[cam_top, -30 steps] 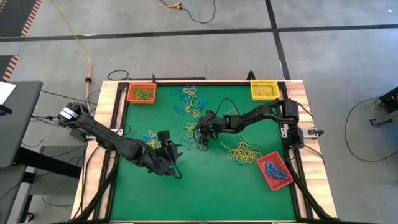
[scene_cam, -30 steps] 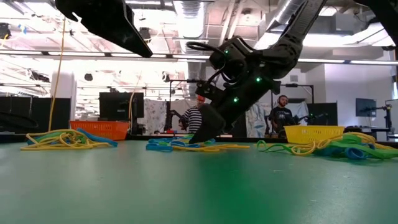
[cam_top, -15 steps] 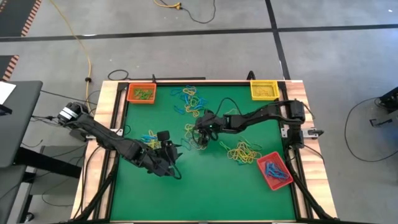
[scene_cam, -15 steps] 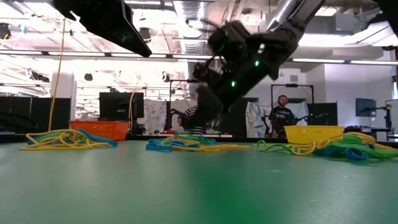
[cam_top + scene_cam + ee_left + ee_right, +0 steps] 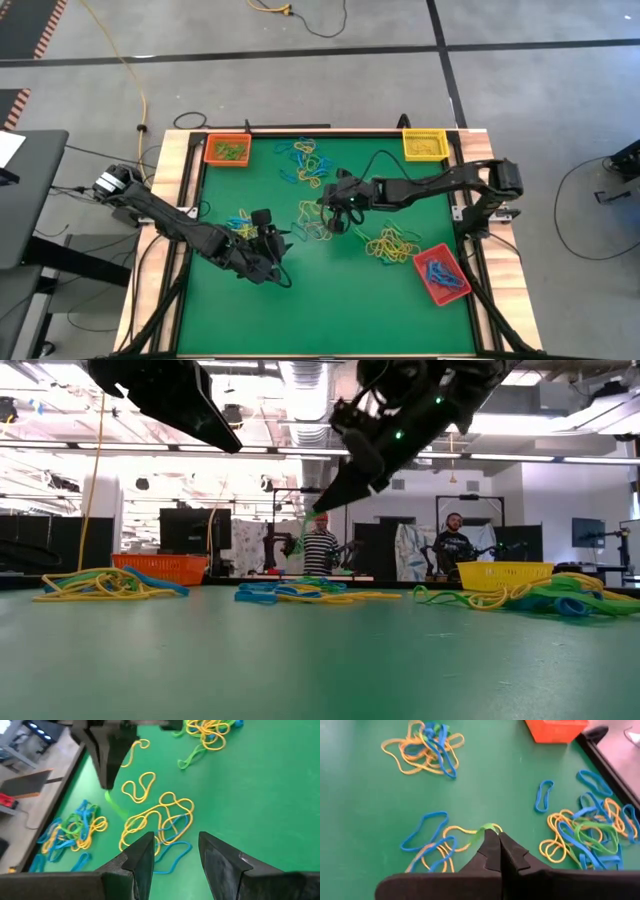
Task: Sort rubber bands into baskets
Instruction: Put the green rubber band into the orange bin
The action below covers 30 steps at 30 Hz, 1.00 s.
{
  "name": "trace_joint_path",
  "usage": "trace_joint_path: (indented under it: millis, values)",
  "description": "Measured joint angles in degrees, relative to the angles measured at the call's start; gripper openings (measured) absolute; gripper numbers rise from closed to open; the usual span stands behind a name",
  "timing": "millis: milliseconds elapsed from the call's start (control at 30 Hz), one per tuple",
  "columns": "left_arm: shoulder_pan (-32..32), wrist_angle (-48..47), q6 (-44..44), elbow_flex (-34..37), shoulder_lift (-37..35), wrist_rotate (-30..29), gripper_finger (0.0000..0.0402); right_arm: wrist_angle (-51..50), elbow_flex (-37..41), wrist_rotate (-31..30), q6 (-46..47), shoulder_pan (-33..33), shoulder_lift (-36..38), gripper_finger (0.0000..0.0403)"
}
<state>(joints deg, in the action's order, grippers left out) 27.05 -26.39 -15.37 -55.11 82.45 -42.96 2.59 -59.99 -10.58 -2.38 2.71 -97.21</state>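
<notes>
Lifted off the mat since a second ago, right gripper (image 5: pixel 496 836) pinches a limp, featherlight green rubber band (image 5: pixel 482 830) by its end.

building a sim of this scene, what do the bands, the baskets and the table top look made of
Rubber bands: thin matte elastic, likely rubber; they lie in limp, wavy loops, and a green one hangs from the shut right pincer.
Orange basket and yellow basket: probably moulded plastic, with bright, uniform colour and latticed walls.
Table top: flat, matte green, maybe felt or a mat; unclear.
</notes>
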Motion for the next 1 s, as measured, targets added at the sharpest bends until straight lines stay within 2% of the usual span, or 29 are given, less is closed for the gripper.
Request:
trace_joint_path:
  millis: [367,533,667,800,1000]
  values:
    - [-1.5,0.7,-3.0,0.1,0.1,-6.9,0.0144,0.0,0.0,0.0,-2.8,-4.0,4.6,0.0015]
    - [-3.5,15.7,-0.1,7.0,0.1,-8.0,0.0145,0.9,0.0,0.0,-4.3,-5.9,6.4,0.0015]
    - [-5.2,28.4,2.9,12.2,0.0,-4.3,0.0154,1.1,0.0,-0.1,-5.0,-7.0,7.5,0.0015]
    - [-7.0,41.1,5.3,15.5,0.0,3.3,0.0166,0.8,0.0,-1.3,-5.2,-7.3,7.7,0.0016]
    - [-10.9,47.4,5.0,17.1,-0.1,11.8,0.0172,0.8,0.0,-1.4,-5.3,-7.2,7.7,0.0016]
